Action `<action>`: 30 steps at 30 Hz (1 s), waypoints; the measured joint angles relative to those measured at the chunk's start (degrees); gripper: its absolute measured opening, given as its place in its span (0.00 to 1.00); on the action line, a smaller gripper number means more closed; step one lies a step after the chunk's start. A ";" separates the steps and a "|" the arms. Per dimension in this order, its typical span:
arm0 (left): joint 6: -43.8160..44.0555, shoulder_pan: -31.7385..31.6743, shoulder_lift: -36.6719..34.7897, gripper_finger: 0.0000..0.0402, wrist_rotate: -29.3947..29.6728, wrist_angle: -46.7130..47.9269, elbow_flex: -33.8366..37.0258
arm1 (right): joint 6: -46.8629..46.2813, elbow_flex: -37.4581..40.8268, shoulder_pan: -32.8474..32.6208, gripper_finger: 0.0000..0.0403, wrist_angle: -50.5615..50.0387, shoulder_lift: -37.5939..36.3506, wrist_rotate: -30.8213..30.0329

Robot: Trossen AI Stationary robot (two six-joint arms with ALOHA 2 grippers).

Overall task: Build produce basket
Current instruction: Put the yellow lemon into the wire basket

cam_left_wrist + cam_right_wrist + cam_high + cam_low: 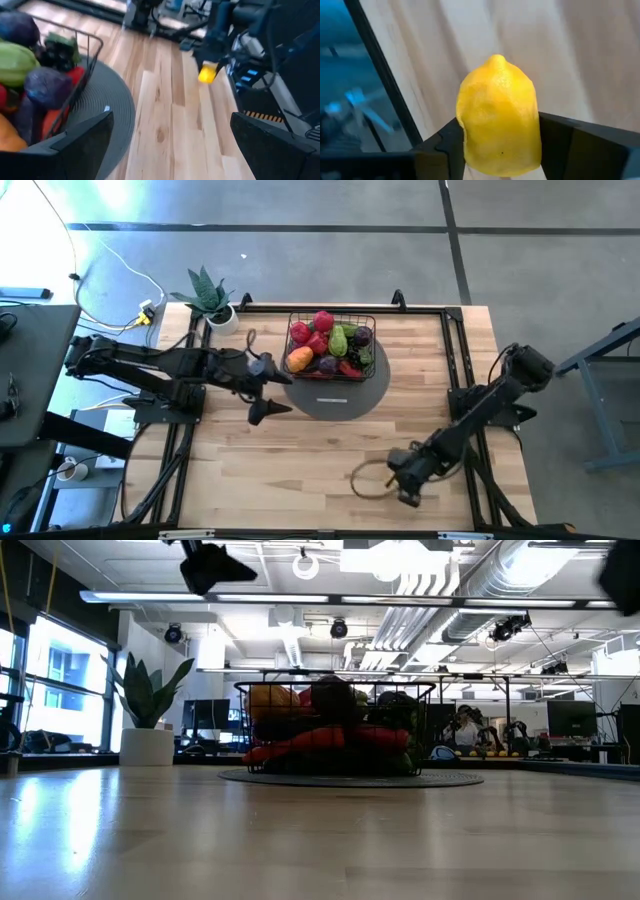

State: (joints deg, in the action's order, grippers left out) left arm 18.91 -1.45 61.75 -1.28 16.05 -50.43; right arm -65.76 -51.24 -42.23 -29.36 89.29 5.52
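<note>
The black wire basket (372, 322) stands on a flat grey disc (335, 398) at the table's far middle. It is filled with produce (325, 345): red, green, orange and purple pieces. The basket also shows in the low view (340, 730) and the left wrist view (82, 75). My left gripper (278, 388) hangs open and empty above the table, just left of the disc; its fingers show in its wrist view (170, 145). My right gripper (405, 480) is near the table's near right edge, shut on a yellow lemon (497, 115), which also shows in the left wrist view (207, 73). My right gripper pinches the lemon by its two opposite sides (470, 135) between its two fingers (580, 145). The lemon's pointed end (497, 59) sticks out beyond the fingertips. In the left wrist view the lemon hangs below the fingers, clear of the table.
A spiky green potted plant (210, 295) stands at the table's far left corner. A thin brownish loop (368, 480) of cable sticks out from my right gripper above the table. Bare wood (300, 460) lies between the disc and the near edge. Black frame rails (455, 360) run along the table's sides.
</note>
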 joint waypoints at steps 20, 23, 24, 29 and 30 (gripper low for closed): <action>-2.18 -4.59 -26.02 0.97 0.59 -0.14 13.71 | 10.79 -0.39 26.67 0.39 11.85 -8.42 -10.04; -2.16 -4.59 -29.86 0.97 0.48 0.00 16.20 | 15.05 -3.24 29.63 0.39 11.78 -8.18 -11.83; -2.14 -4.59 -31.17 0.97 0.47 0.00 17.11 | 16.75 -4.51 30.55 0.39 11.61 -8.17 -12.90; -1.82 -4.59 -37.95 0.97 0.63 -0.11 22.03 | 25.78 -11.59 35.78 0.39 7.55 -8.17 -17.41; -1.42 -4.59 -39.36 0.97 0.63 -0.43 23.09 | 27.07 -12.75 36.87 0.39 6.47 -8.17 -17.63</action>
State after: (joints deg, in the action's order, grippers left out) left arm 17.50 -6.04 22.39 -0.64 15.62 -27.35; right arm -38.68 -63.99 -5.36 -22.89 81.12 -12.12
